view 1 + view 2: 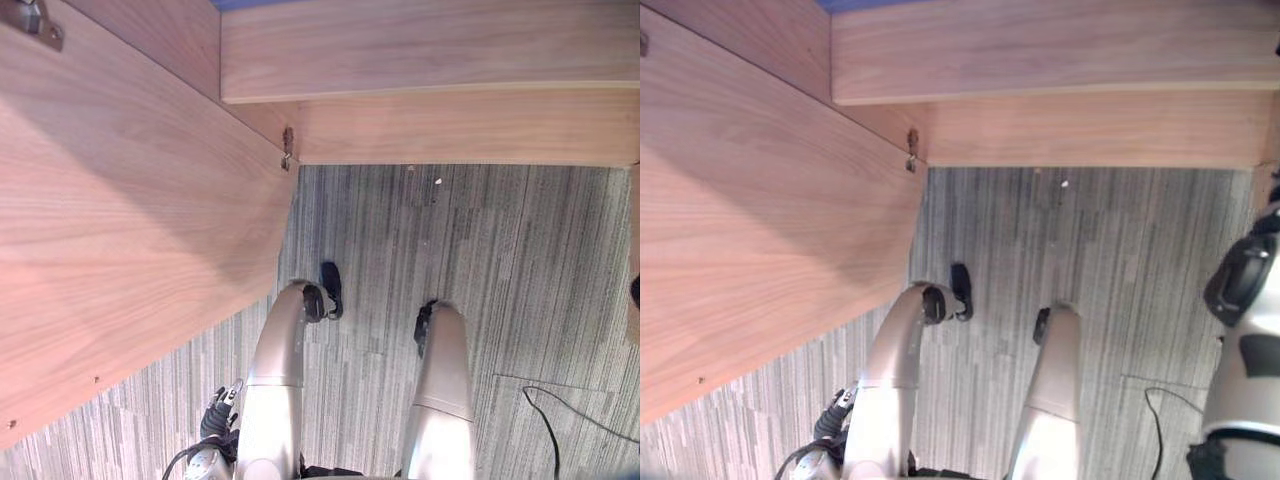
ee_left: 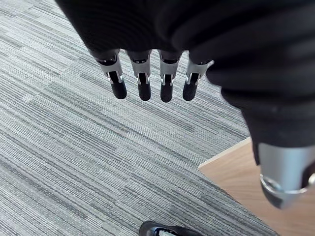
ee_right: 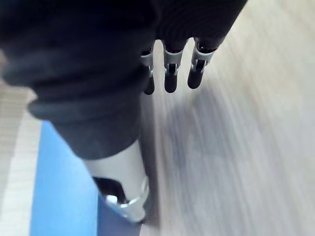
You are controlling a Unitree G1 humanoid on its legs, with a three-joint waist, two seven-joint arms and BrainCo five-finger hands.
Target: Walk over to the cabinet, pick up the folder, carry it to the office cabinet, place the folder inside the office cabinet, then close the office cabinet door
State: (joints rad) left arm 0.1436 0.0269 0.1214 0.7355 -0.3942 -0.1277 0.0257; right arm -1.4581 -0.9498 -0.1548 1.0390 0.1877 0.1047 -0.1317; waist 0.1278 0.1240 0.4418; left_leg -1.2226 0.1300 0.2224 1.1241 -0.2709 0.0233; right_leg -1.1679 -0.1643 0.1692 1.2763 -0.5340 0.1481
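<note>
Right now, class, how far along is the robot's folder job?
Seemingly done: the blue folder lies on wood beside the right hand, fingers straight, not gripping. In hand: nothing; the left hand hangs open over carpet. Left: the cabinet door stands open, to be closed.

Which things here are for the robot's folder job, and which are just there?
For the job:
- blue folder
- cabinet
- open cabinet door
- right hand, next to the folder, fingers straight
- left hand, open over the floor

Just there:
- grey striped carpet
- small white speck on the carpet
</note>
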